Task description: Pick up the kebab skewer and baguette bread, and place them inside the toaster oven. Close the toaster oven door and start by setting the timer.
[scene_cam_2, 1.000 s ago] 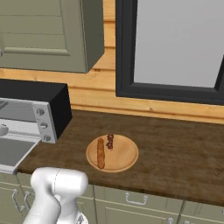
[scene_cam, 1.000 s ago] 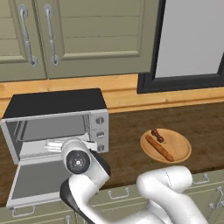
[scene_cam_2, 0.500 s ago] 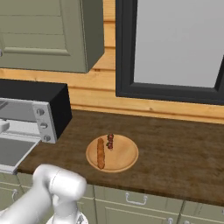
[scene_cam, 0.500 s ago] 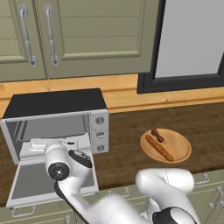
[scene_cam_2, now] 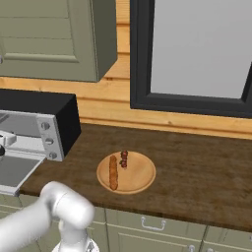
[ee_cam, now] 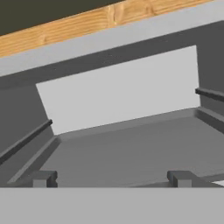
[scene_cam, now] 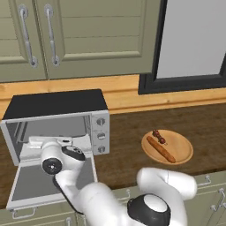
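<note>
My tool [ee_cam: 111,179] wide open, empty, facing into toaster oven [scene_cam: 57,126]. Skewer [scene_cam: 158,136], baguette [scene_cam: 160,148] untouched on plate [scene_cam: 181,152]. Risk: swinging back, elbow clips open door [scene_cam: 35,185].

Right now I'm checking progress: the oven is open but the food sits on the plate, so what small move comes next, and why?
Probably draw the open gripper back from the toaster oven toward the wooden plate: the kebab skewer and baguette bread lie there untouched.

White arm [scene_cam: 66,176] reaches low and left — gripper [ee_cam: 111,178] level, jaws wide apart.
</note>
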You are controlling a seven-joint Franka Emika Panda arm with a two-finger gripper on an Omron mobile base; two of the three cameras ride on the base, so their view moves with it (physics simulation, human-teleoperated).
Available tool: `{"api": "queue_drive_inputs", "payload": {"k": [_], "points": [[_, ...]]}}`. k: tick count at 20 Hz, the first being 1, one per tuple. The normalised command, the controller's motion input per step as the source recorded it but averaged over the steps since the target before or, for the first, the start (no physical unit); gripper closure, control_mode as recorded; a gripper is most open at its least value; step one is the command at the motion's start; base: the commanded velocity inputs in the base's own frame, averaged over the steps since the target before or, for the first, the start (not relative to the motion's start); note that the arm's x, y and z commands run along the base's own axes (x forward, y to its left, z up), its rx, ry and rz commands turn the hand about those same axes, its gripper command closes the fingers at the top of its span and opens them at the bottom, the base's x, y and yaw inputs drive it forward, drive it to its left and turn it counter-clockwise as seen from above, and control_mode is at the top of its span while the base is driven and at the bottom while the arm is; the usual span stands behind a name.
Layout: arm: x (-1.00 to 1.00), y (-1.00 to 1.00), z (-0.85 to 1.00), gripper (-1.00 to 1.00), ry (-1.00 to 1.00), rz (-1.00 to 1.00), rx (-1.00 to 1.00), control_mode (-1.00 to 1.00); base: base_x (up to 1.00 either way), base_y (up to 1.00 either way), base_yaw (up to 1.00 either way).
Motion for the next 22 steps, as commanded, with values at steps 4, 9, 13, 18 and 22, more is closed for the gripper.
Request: {"api": "queue_drive_inputs", "payload": {"k": [4, 9, 13, 18, 22], "points": [[0.57, 0.2, -0.31, -1.0, 0.0, -0.04, 0.0, -1.0, 0.0, 0.0, 0.0], [0.48, 0.28, -0.45, -1.0, 0.0, -0.05, 0.0, -1.0, 0.0, 0.0, 0.0], [0.52, 0.27, -0.24, -1.0, 0.0, -0.03, 0.0, -1.0, 0.0, 0.0, 0.0], [0.16, 0.11, -0.51, -1.0, 0.03, -0.05, -0.03, -1.0, 0.0, 0.0, 0.0], [-0.21, 0.19, -0.81, -1.0, 0.05, -0.05, -0.09, -1.0, 0.0, 0.0, 0.0]]}}
